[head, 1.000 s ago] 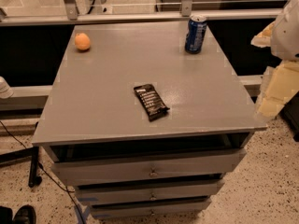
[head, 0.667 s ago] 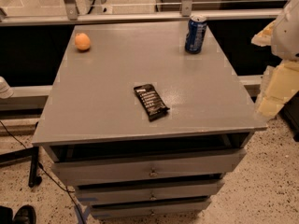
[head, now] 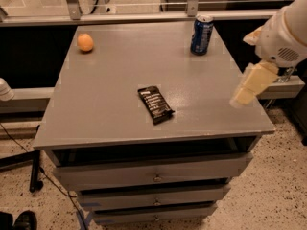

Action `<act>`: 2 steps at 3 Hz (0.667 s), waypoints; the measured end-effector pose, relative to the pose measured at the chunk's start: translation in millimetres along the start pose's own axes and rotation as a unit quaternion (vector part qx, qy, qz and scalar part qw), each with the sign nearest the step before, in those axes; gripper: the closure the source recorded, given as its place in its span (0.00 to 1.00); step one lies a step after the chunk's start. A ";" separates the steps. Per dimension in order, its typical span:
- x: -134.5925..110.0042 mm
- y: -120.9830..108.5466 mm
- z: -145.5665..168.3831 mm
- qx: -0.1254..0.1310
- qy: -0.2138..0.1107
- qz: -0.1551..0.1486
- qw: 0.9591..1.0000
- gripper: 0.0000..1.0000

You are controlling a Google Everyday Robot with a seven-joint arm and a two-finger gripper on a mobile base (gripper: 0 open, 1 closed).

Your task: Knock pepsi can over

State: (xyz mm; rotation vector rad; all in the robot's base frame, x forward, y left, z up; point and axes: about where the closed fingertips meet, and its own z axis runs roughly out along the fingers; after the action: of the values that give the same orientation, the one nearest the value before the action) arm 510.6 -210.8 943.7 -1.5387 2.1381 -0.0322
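The blue pepsi can (head: 201, 34) stands upright near the far right corner of the grey cabinet top (head: 115, 75). Its silver rim faces up. My gripper (head: 250, 85) is a pale cream shape hanging from the white arm at the right edge of the view. It hovers over the right edge of the top, nearer the front than the can and well apart from it. It holds nothing that I can see.
A flat black snack bar (head: 155, 104) lies near the middle of the top. An orange (head: 85, 42) sits at the far left corner. Drawers (head: 153, 176) are below the front edge. A metal rail with glass runs behind the cabinet.
My gripper and arm have moved inward over the right edge of the top. The can, snack bar and orange have not moved.
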 end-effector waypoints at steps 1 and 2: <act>-6.3 -47.9 40.4 0.030 -0.040 0.031 0.998 0.00; -8.3 -94.6 68.3 0.048 -0.090 0.077 0.992 0.00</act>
State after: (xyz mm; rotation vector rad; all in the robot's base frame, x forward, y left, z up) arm 623.9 -219.3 915.8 -1.2684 2.0736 0.0542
